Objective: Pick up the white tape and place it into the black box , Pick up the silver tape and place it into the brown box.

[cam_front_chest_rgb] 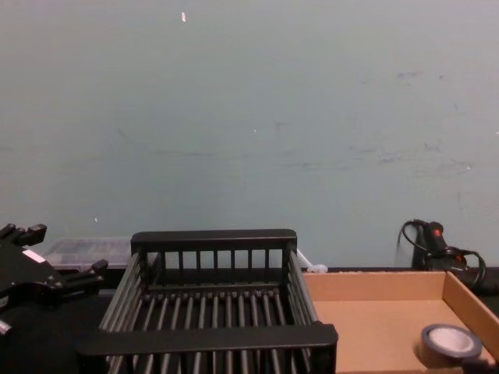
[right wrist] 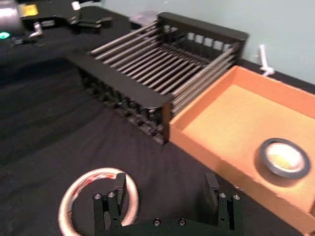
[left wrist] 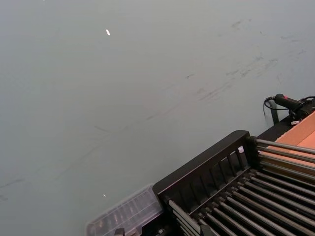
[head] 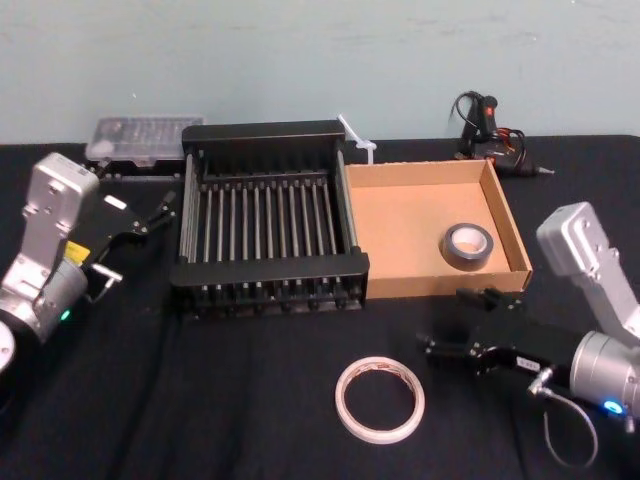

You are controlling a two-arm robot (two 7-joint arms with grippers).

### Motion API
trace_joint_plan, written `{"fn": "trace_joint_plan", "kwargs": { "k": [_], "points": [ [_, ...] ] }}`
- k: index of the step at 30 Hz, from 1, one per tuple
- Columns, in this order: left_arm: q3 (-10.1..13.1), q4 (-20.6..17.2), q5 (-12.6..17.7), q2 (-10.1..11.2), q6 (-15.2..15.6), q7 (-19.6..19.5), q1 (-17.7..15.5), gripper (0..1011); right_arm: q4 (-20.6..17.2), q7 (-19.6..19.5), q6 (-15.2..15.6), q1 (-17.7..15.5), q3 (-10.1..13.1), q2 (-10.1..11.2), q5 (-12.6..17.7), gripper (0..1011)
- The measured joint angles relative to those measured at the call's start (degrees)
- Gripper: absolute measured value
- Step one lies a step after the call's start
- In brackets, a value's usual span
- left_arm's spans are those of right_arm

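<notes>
**White tape next: the silver roll is already boxed**

Nearest to us, the white tape lies flat on the black table, in front of both boxes and clear of them. Just beside it, to its right, hangs our right gripper, jaws spread wide and holding nothing. In the right wrist view, one finger of the right gripper stands over the near rim of the white tape, and the other is well off to the side. The roll is therefore not between the jaws.

Farther back, the black box stands with nothing on its slatted floor. The brown box touches its right side, and the silver tape lies flat inside it, toward the right wall. Our left gripper is parked just left of the crate, jaws apart and carrying nothing. Behind the boxes are a clear plastic case and a corded tool.

We judge the silver half done and the white half in hand, at the approach to the grasp. The next move calls for shifting the right gripper leftward until one jaw enters the roll's hole and the other sits outside its wall. Then we lower, pinch that wall, lift, and carry the roll over the crate's thick front rim.
</notes>
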Motion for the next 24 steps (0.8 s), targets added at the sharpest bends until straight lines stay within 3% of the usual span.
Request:
{"fn": "trace_joint_plan", "kwargs": {
  "k": [12,24],
  "points": [
    [0.0,0.0,0.0,0.0,0.0,0.0,0.0,1001,0.8,2.2,-0.5,2.2,-4.7,2.2,-1.0,1002],
    [0.0,0.0,0.0,0.0,0.0,0.0,0.0,1001,3.7,2.2,-0.2,5.0,-8.5,1.5,-3.0,1003]
  ]
}}
